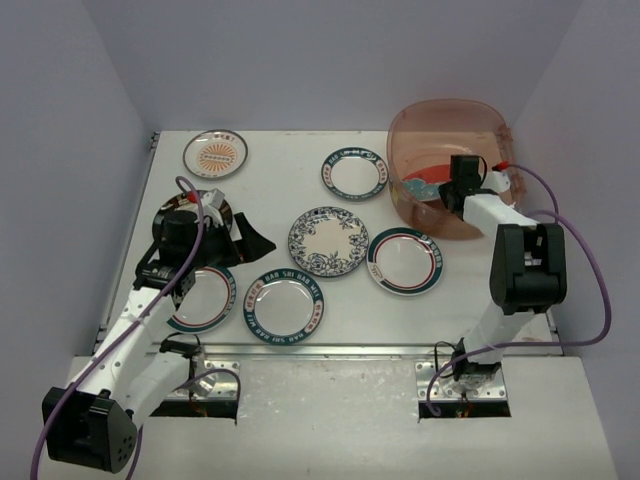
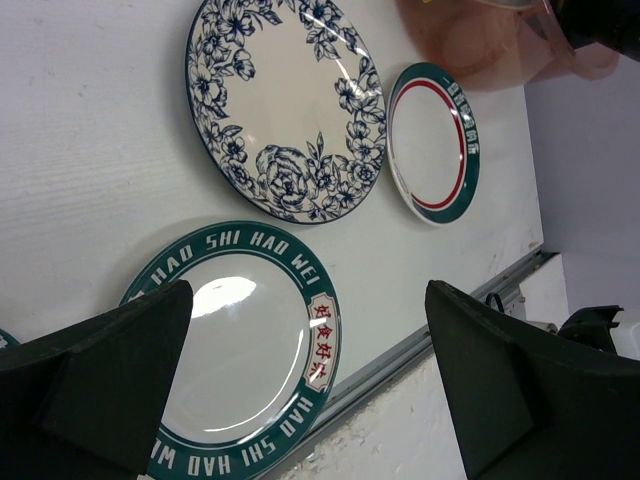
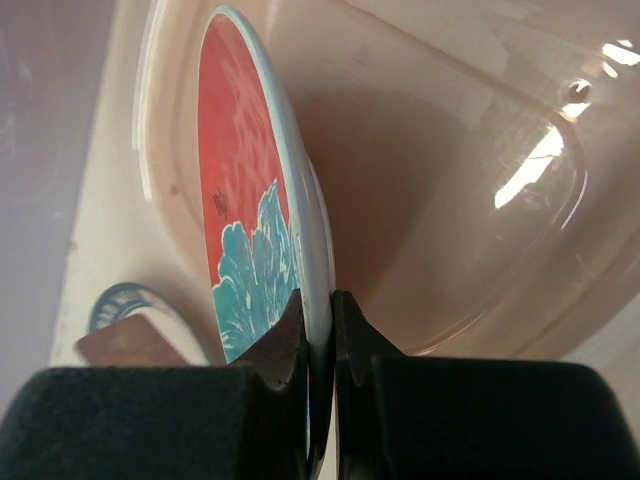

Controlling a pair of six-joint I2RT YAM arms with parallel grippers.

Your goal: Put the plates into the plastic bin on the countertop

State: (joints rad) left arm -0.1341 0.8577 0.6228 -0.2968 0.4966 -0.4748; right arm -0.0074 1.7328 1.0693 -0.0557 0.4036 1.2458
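Observation:
My right gripper (image 1: 452,192) is shut on the rim of the red-teal plate (image 3: 240,200) and holds it on edge inside the translucent pinkish plastic bin (image 1: 470,125); in the right wrist view the gripper (image 3: 320,315) pinches the rim. My left gripper (image 1: 248,236) is open and empty above the countertop (image 1: 280,200). In the left wrist view the gripper (image 2: 308,310) hovers over a green-rimmed lettered plate (image 2: 240,345). The blue floral plate (image 1: 328,241) and a green-and-red rimmed plate (image 1: 404,261) lie mid-table.
An orange sunburst plate (image 1: 214,154) lies at the back left and a black-rimmed plate (image 1: 213,210) sits partly under my left arm. More green-rimmed plates lie on the counter (image 1: 354,173) (image 1: 284,305) (image 1: 208,298). A metal rail (image 1: 330,350) runs along the front edge.

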